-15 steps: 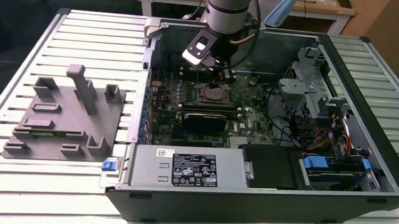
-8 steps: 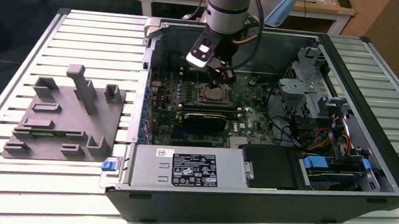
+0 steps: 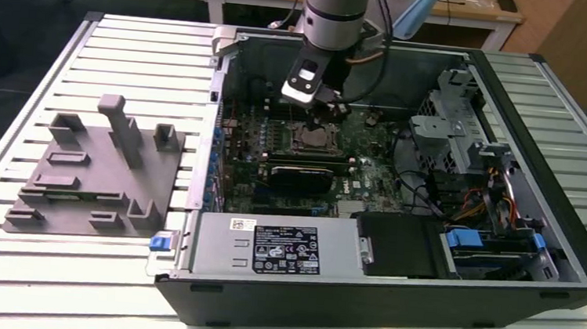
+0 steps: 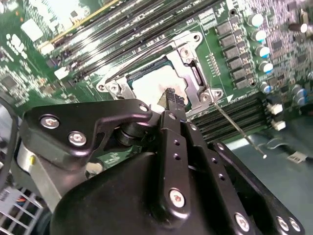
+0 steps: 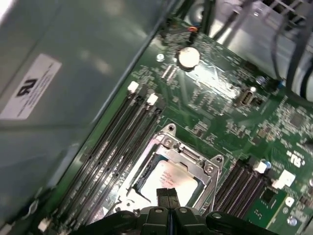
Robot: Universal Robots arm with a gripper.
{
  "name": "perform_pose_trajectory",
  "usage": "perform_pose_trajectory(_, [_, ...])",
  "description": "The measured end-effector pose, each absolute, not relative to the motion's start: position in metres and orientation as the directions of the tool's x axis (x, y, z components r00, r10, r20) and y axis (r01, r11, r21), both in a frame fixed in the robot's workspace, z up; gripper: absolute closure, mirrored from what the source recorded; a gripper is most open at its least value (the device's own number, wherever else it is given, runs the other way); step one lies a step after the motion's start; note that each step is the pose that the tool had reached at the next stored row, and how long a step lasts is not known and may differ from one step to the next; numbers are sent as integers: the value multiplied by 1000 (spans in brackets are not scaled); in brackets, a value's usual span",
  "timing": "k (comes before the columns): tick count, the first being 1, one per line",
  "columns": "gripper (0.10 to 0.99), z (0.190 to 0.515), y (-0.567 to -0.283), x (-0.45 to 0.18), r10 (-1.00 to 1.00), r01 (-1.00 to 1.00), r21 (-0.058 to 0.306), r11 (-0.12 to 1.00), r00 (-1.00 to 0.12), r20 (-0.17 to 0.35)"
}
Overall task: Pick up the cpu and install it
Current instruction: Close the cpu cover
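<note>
Well, in the exterior view my arm [image 3: 335, 11] comes straight down into the open computer case [image 3: 388, 305] on the table [image 3: 11, 284]. My tool [image 3: 324, 118] hangs just above the socket frame [image 3: 311, 140]. The case walls are not far from the socket frame, so I think a sideways swing could bump my arm on them.

In the second wrist view my tool [image 4: 171, 97] points straight down. Its two fingers are pressed together with nothing between them. The tip is right over the cpu [image 4: 151, 83], which lies flat inside the socket frame [image 4: 182, 61]. I cannot tell if the tip touches it. If I push down hard or crooked, I think I could scratch the shiny top or tip the cpu out of place. A thin metal rod [image 4: 239, 132] sticks out beside the socket frame, and my tool could catch on it.

In the first wrist view my tool [image 5: 167, 195] points at one edge of the cpu [image 5: 166, 177], inside the socket frame [image 5: 193, 157]. Long black slots [image 5: 112, 142] run just beside the socket frame. A slip off the cpu could knock my tool into them.
</note>
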State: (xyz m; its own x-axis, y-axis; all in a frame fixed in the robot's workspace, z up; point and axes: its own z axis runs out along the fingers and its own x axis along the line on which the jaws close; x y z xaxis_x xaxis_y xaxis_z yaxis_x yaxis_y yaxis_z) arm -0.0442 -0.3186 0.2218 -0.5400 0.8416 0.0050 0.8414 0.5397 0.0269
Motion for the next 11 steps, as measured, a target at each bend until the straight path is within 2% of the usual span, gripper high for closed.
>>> perform_pose_trajectory(11, [980,221,-319,-44,718,718,27,696,-696,5])
